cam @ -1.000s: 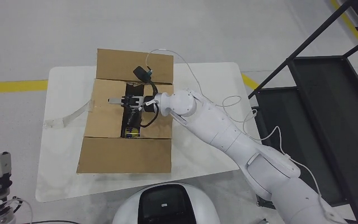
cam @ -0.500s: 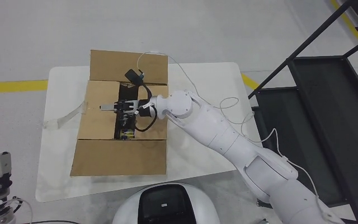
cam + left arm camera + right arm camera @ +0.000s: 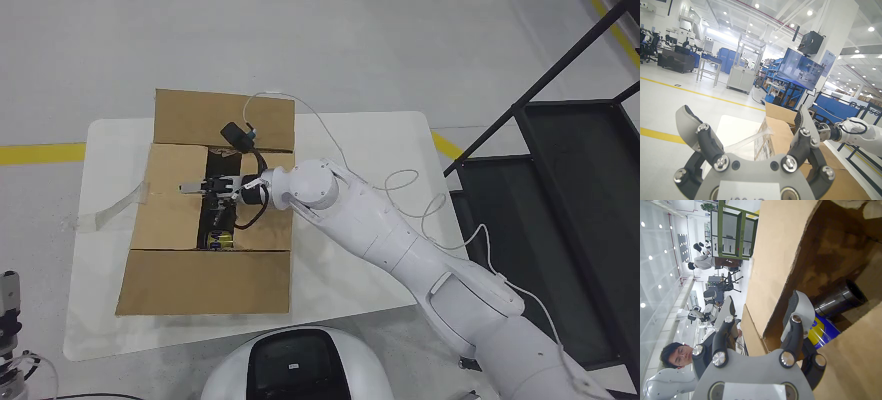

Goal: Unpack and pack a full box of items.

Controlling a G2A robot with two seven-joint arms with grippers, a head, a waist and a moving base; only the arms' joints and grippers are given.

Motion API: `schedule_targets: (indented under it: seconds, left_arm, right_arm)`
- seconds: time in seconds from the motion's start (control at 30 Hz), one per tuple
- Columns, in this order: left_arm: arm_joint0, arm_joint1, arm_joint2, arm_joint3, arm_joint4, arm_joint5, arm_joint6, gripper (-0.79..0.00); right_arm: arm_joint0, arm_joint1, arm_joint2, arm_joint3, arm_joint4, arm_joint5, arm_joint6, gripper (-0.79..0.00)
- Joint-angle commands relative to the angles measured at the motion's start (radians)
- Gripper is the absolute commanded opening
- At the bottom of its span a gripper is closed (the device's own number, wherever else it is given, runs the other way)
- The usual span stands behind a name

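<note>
Straddling a flap edge of the box (image 3: 770, 262), the right gripper (image 3: 762, 307) gapes wide, clamping nothing.

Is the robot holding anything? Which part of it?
Nothing is gripped. The right tool is open, its fingers either side of the cardboard box flap without squeezing it. The left tool is open and empty.

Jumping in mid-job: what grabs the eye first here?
An open cardboard box, flaps spread, on the white table. The right gripper is open at its gap, one finger inside beside a black cylinder and a blue-yellow can. A clear tape strip trails off the box.
</note>
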Motion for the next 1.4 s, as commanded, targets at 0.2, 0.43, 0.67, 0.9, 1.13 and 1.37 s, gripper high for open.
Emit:
schedule_targets:
  seconds: [0.2,0.43,0.67,0.9,1.13,1.37]
  left_arm:
    - [0.000,0.000,0.000,0.000,0.000,0.000,0.000,0.000]
    - [0.000,0.000,0.000,0.000,0.000,0.000,0.000,0.000]
    - [0.000,0.000,0.000,0.000,0.000,0.000,0.000,0.000]
    - [0.000,0.000,0.000,0.000,0.000,0.000,0.000,0.000]
    - [0.000,0.000,0.000,0.000,0.000,0.000,0.000,0.000]
    - [0.000,0.000,0.000,0.000,0.000,0.000,0.000,0.000]
  right_arm:
    - [0.022,-0.043,-0.017,0.048,0.068,-0.067,0.053,-0.440]
    - [0.037,-0.057,0.007,0.040,0.063,-0.207,0.069,-0.557]
    - [0.049,-0.089,-0.023,0.033,-0.014,-0.314,-0.014,-0.600]
    - [0.110,-0.157,-0.081,0.090,-0.046,-0.306,-0.104,-0.625]
    - [0.192,-0.243,-0.139,0.214,-0.066,-0.308,-0.148,-0.702]
    - [0.254,-0.337,-0.193,0.346,-0.076,-0.280,-0.138,-0.680]
